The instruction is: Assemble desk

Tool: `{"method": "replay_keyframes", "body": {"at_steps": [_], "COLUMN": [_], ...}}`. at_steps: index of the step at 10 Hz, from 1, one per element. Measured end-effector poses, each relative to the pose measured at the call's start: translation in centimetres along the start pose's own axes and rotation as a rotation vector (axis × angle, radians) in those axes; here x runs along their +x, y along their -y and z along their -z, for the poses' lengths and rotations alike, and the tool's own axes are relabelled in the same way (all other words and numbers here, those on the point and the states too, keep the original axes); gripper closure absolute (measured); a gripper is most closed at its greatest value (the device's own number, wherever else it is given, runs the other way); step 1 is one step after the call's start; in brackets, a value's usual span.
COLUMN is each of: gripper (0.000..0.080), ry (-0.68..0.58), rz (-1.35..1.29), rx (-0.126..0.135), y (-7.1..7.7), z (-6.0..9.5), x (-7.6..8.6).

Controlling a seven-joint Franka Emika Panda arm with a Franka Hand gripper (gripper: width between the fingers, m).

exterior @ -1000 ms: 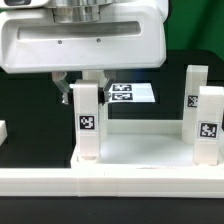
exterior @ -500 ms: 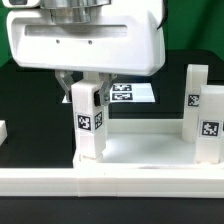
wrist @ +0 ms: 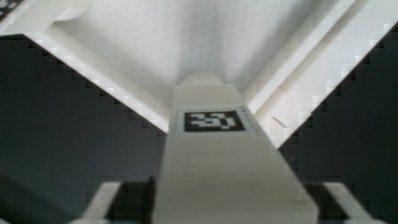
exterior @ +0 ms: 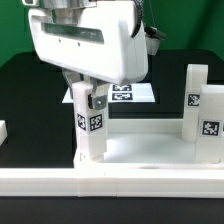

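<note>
Nearest the exterior camera, a long low white rail runs across the full width of the black tabletop. Directly behind it lies the desk top, a wide white tray-like panel with a raised rim, lying flat on the tabletop.

A tagged leg stands in the desk top's front corner toward the exterior view's left, upright. A black-and-white tag faces the camera on its front face.

The hand sits over the upper end of this leg, tilted, with one finger beside the leg's upper right face. The jaws flank the leg top closely, closed on it. In the wrist view, the leg runs down the centre with its tag visible and both fingers stand to either side, their pads against the leg.

At the exterior view's right, two more legs stand upright at the desk top's right side, one behind the other.

Farthest back, the marker board lies flat on the tabletop behind the hand
</note>
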State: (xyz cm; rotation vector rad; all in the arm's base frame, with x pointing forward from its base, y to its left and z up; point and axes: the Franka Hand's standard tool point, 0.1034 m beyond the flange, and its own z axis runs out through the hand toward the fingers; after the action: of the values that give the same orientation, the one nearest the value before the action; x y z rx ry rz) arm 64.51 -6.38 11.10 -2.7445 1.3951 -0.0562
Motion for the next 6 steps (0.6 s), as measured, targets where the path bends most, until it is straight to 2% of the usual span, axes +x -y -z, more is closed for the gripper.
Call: {"method": "replay_keyframes", "body": {"at_steps": [1, 2, 3, 6], "gripper": [0.0326, 0.0326, 0.0191, 0.0152], "ry": [0.0, -0.002, -0.001, -0.002], "rz": [0.007, 0.07, 0.095, 0.371], "rx": [0.0, -0.003, -0.003, -0.003], "y": [0.01, 0.04, 0.17, 0.38], "z": [-0.01, -0.02, -0.03, 0.03], "x": [-0.02, -0.07, -0.22, -0.42]}}
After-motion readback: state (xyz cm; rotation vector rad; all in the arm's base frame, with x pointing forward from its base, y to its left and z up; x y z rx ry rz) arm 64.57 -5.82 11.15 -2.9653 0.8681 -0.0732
